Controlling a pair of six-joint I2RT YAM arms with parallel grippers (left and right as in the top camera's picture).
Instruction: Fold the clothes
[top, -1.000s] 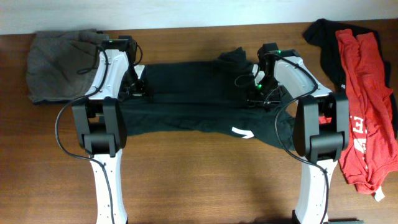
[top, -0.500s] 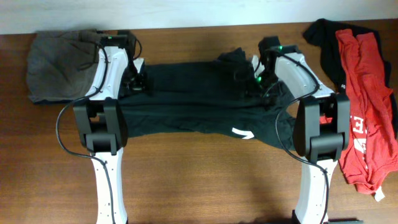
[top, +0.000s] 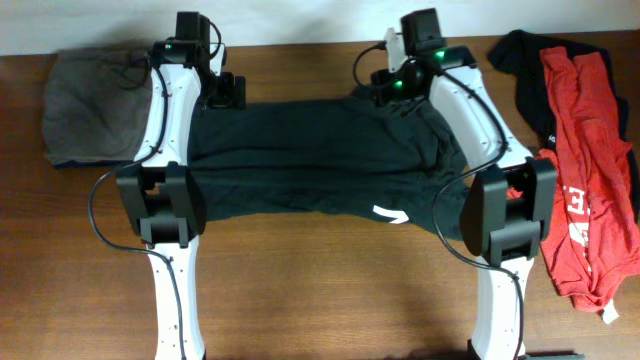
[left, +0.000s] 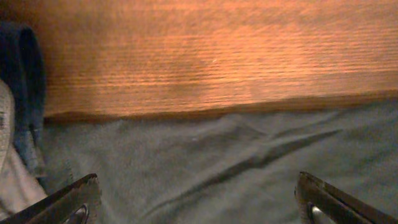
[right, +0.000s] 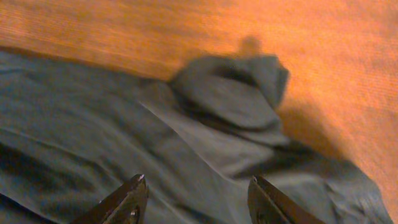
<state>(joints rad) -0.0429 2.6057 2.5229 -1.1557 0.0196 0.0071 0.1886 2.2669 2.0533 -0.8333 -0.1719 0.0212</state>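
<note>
Hands come first. Our left hand (left: 196, 190) has its fingers wide apart with nothing between them. It hangs over the far left edge of the black T-shirt (top: 310, 160). Our right hand (right: 196, 193) is apart too and holds nothing. It is above the far right corner, where a sleeve (right: 233, 87) sits in a bump.

The shirt lies across the middle of the tabletop (top: 320, 300), between the two arms. It is fairly flat but wrinkly, and a bit of white print (top: 392, 213) peeks out at the near edge. We think it is only partly folded and needs more folds.

At the far left a grey garment (top: 90, 105) lies on top of a neat stack of folded clothes. On the right the red T-shirts (top: 590, 150) and a second black garment (top: 518, 65) lie loose, not folded yet. We think most of the job is left.
</note>
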